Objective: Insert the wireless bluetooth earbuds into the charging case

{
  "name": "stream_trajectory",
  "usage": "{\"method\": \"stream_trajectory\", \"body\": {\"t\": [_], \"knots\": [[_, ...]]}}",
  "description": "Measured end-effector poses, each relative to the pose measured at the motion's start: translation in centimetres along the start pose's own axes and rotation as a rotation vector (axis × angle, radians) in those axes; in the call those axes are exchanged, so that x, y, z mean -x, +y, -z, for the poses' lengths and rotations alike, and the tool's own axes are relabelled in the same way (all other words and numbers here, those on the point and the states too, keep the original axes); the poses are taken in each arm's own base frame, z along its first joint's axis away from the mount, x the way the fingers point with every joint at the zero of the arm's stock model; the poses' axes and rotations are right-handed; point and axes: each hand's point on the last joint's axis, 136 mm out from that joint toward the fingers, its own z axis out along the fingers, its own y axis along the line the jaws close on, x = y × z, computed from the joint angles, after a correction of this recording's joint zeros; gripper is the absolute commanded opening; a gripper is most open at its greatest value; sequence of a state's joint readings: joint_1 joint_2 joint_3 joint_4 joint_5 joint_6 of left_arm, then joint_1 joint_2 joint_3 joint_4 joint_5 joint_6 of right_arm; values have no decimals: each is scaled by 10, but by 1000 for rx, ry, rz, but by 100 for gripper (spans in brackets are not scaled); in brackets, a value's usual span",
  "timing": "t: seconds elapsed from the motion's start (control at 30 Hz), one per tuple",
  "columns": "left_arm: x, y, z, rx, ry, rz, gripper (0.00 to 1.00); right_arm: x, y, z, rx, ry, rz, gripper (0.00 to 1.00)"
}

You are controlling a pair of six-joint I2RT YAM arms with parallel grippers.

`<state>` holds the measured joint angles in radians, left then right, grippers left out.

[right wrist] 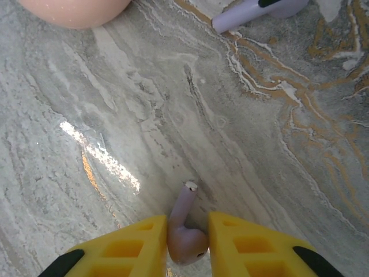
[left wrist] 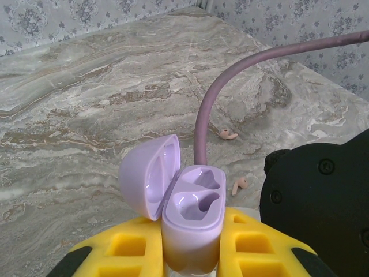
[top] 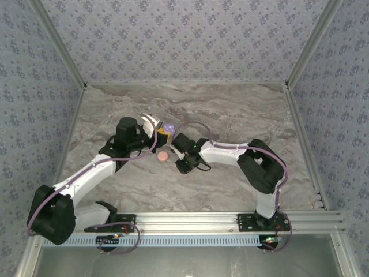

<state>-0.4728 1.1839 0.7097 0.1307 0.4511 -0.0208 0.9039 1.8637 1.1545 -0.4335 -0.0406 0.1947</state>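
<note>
Holds the lilac charging case point(left wrist: 193, 231) upright in clamped left jaws, lid point(left wrist: 151, 176) swung toward 9 o'clock to bare both wells, and pinches one lilac earbud point(right wrist: 184, 231) between tightened right jaws, stem toward 12 o'clock, ready for insertion.

Top camera: high behind my arm bases point(top: 259, 222), looking down on the whole marble table point(top: 230, 109). Left wrist: close over the lilac charging case point(left wrist: 193, 213), facing the far wall point(left wrist: 34, 20). Right wrist: aimed steeply down, very near the marble. Top and left-wrist views share that case.
</note>
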Motion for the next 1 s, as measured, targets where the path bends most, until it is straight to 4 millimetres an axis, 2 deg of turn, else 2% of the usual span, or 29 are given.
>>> {"method": "stream_trajectory", "body": {"t": [0.37,0.6,0.83,1.0], "knots": [[-1,0,0,0,2,1,19,5,-14,1,78,0,-124,24],[-1,0,-1,0,3,11,19,20,-52,2,112,-18,-249,24],[-2,1,-1,-1,6,23,18,40,-104,3,81,-60,-372,24],[-6,2,-4,0,19,37,19,41,-119,4,62,-61,-406,24]]}}
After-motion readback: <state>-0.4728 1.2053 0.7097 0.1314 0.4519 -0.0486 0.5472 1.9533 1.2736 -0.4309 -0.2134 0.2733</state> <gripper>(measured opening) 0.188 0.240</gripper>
